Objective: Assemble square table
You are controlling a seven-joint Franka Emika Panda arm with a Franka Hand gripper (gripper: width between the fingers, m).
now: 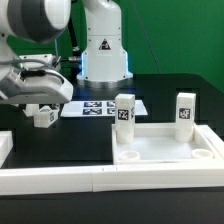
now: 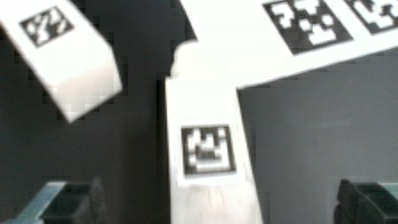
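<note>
Plastic, by the look of it: the leg [image 2: 210, 150] under the gripper [image 2: 214, 202] is a short white block carrying a square tag. I judge it light, stiff and rather slick, so not fragile, though it could skid or twist if I pinch it off-centre. The jaws stand fully open and hold nothing; the fingertips [image 2: 57, 200] sit either side of the leg, well clear of its flanks. The leg appears to lie flat on the black table [image 1: 150, 85] with a tagged face turned up to the wrist camera. It is at the exterior view's left, near the marker board [image 1: 100, 107] and well apart from the square panel [image 1: 160, 150]. Its long axis runs along the tabletop and crosses the line between the fingers at roughly a right angle, so closing would squeeze its narrow width, which suits me. I would take it on the two plain long sides, near mid-length and about level with the tag, so it hangs balanced. Which end belongs in a socket I cannot tell from either view. A second loose leg [image 2: 63, 55] lies near it on a skewed heading, not touching as far as I can see. On the panel, one upright leg [image 1: 124, 110] and another upright leg [image 1: 184, 108] stand with their long axes vertical, toward its far side.
</note>
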